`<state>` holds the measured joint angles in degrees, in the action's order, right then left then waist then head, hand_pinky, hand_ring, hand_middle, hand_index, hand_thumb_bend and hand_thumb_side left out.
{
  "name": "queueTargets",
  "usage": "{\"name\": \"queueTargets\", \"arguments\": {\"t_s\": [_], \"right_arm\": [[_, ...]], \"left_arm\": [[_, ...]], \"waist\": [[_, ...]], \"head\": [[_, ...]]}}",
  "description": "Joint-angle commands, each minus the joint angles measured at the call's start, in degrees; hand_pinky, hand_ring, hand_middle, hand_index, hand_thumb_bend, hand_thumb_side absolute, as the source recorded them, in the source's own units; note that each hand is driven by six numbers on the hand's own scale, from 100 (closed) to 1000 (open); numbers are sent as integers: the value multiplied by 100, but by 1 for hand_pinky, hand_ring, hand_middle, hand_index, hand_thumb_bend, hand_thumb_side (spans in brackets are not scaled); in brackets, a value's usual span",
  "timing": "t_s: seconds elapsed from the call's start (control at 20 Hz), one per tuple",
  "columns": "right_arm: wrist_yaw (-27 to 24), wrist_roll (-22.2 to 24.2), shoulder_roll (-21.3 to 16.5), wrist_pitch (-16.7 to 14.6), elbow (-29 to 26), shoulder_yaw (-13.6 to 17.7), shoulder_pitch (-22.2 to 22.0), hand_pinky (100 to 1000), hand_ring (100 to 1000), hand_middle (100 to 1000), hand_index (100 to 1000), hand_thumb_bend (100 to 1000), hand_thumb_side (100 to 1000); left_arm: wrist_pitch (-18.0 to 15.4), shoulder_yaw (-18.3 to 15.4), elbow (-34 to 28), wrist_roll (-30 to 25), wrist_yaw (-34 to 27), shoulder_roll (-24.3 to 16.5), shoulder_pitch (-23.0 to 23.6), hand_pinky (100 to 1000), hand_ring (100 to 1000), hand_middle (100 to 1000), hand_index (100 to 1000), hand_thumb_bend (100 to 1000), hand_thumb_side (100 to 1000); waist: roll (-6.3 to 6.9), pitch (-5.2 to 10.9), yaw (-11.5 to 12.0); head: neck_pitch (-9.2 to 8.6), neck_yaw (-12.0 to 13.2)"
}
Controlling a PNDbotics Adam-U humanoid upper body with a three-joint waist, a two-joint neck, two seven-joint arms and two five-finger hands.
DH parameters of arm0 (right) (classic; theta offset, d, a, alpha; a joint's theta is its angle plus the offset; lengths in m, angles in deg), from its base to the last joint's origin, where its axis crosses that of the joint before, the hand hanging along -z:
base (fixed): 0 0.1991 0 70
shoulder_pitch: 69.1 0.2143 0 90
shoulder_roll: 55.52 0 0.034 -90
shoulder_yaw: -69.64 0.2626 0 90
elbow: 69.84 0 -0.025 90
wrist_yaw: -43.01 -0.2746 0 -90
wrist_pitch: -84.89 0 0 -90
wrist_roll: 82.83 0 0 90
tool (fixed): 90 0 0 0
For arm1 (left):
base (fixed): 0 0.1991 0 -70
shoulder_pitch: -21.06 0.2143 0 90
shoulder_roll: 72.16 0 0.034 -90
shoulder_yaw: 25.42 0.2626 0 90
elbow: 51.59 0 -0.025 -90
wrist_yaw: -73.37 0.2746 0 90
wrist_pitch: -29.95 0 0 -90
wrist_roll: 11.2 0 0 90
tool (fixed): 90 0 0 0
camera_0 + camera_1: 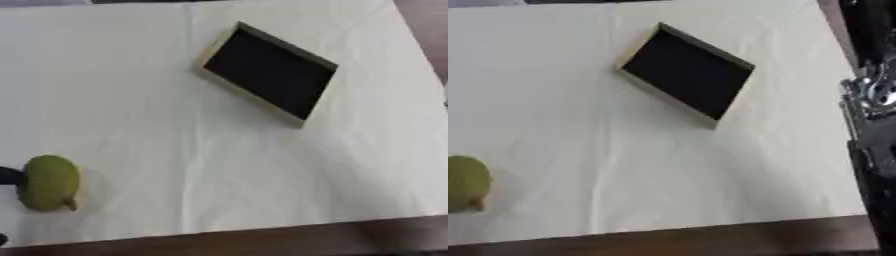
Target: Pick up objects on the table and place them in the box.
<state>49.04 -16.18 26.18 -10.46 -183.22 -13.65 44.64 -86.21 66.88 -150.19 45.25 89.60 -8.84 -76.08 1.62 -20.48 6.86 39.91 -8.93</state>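
Plainly nothing in the box (269, 75) yet: dark inside bare, tan rim askew on the white table cloth (219, 175), one corner turned toward the far edge

Well apart from the box, toward the near left: one green fruit (51, 182), pear-like, lying on the cloth with nothing else near it. Long axis roughly near-to-far as seen from the head, so not pointed at the box but past it. Small brownish stem end (69, 204) at the near tip, on the side facing the box

Just beyond the fruit, on the side away from the box: a dark sliver (7, 176) cut off by the left edge, touching or almost touching the fruit's flank. Probably part of the left hand, but too little of it showing to say open, curled or gripping

On the other side of the box, far from the fruit: right arm (871, 95), black with a silver joint, running down the right edge in the right eye view. No telling which part is its hand, nor how that hand is set

By this reading the left side much the nearer to the fruit. Likely next: close across the short width of the fruit, lift, then carry away and to the right toward the box
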Motion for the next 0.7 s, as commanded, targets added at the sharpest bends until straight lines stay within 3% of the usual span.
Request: {"name": "queueTargets", "arguments": {"t_s": [0.05,0.25,0.4,0.6,0.7], "right_arm": [[-31,13,-85,-3,-121,34,82,839,702,628,725,100,632],[-20,-3,-102,6,-121,54,58,839,702,628,725,100,636],[-18,6,-98,9,-121,44,61,839,702,628,726,100,635],[-23,8,-95,4,-121,44,60,839,702,628,726,100,633],[-28,13,-89,4,-121,40,63,840,702,628,726,100,633]], "left_arm": [[-90,-105,-241,101,69,-80,-39,871,883,838,919,308,100],[-292,-496,-764,327,0,-204,-5,884,887,842,922,347,100],[-178,-772,-1188,581,29,-300,10,891,892,844,924,381,100],[166,-747,-1341,826,179,-349,-64,948,936,877,936,432,100],[340,-640,-1220,837,254,-347,-195,962,947,886,940,446,151]], "waist": [[-12,76,-24],[-1,60,1],[23,71,28],[31,96,-3],[28,103,-21]], "head": [[-75,10],[-78,-26],[-94,-30],[-100,4],[-99,22]]}}
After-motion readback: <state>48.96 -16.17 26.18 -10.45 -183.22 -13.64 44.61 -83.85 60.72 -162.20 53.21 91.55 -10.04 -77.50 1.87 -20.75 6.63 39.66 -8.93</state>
